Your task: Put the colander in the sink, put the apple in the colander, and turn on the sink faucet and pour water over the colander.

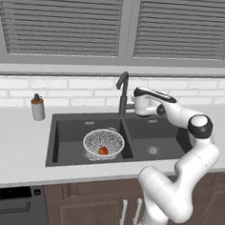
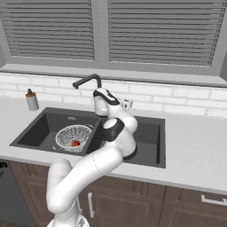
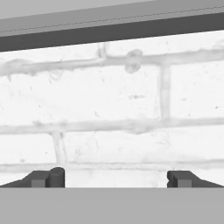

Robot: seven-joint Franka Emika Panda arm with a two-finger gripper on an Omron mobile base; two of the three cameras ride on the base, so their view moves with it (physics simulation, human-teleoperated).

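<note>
The fingers [image 3: 113, 178] stand spread wide apart, pinching nothing, facing the white brick wall [image 3: 113, 109] just beside the tall dark grey gooseneck faucet [image 1: 121, 93]. Left of the faucet, the round speckled perforated colander [image 1: 104, 141] sits in the dark grey double-basin sink [image 1: 65, 130], holding the small red-orange apple [image 1: 103, 151].

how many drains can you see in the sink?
1. A round silver drain sits in the floor of the sink's right basin. The left basin's drain, if any, is covered by the colander holding the apple.
</note>
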